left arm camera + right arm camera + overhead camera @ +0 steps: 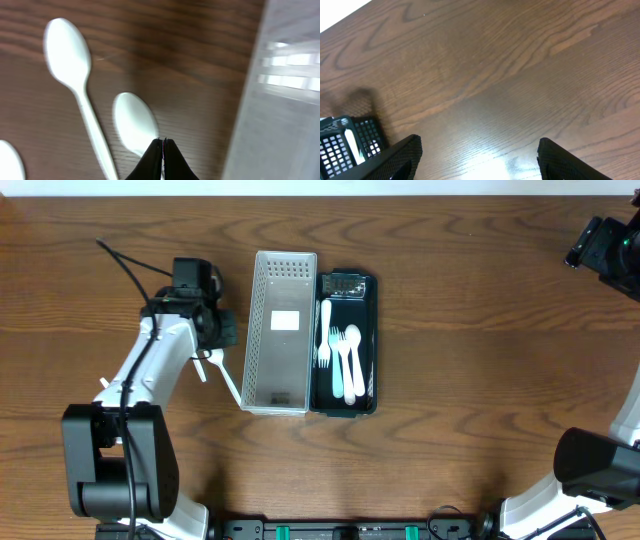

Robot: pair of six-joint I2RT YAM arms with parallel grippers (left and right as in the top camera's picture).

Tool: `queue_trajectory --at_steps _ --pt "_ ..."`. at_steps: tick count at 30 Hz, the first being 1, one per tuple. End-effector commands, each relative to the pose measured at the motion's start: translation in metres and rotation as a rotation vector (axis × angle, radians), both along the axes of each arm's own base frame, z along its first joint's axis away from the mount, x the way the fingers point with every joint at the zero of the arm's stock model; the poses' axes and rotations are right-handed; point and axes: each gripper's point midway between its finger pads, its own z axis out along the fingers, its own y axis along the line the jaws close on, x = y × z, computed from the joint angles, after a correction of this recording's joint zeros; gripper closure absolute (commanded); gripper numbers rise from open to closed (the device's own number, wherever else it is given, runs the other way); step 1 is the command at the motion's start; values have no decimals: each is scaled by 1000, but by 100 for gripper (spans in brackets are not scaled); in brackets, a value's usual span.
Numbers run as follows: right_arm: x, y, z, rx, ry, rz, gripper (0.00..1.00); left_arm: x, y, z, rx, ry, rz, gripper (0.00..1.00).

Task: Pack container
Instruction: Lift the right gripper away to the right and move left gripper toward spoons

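White cutlery (340, 350) lay in the black tray (374, 330); more spoons (67, 50) lay outside (left gripper (163, 150) shut above one spoon (132, 122), right gripper (479, 152) gaped).

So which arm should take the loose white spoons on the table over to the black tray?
Left. The left gripper is shut above a white spoon beside the white basket; the right gripper hangs open over bare wood, far from the spoons.

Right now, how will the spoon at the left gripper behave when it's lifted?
The spoon looks like thin white plastic, so it is probably very light and slightly bendy. Its glossy surface may slip or pivot in the left gripper, which is shut by the bowl.
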Motion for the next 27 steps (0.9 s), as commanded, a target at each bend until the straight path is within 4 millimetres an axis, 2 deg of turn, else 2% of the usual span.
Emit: queue_trajectory --at_steps 1,9,14,27 --pt "0 4 3 -4 -6 27 24 4 -21 2 -23 -11 -68 94" --pt "0 4 3 -5 -6 30 25 1 -52 3 -27 -16 -148 94" --pt "0 4 3 -5 -5 30 25 -3 -76 4 -98 -9 -224 94" --pt "0 4 2 -5 -4 30 26 -10 -98 4 -98 -4 -285 94"
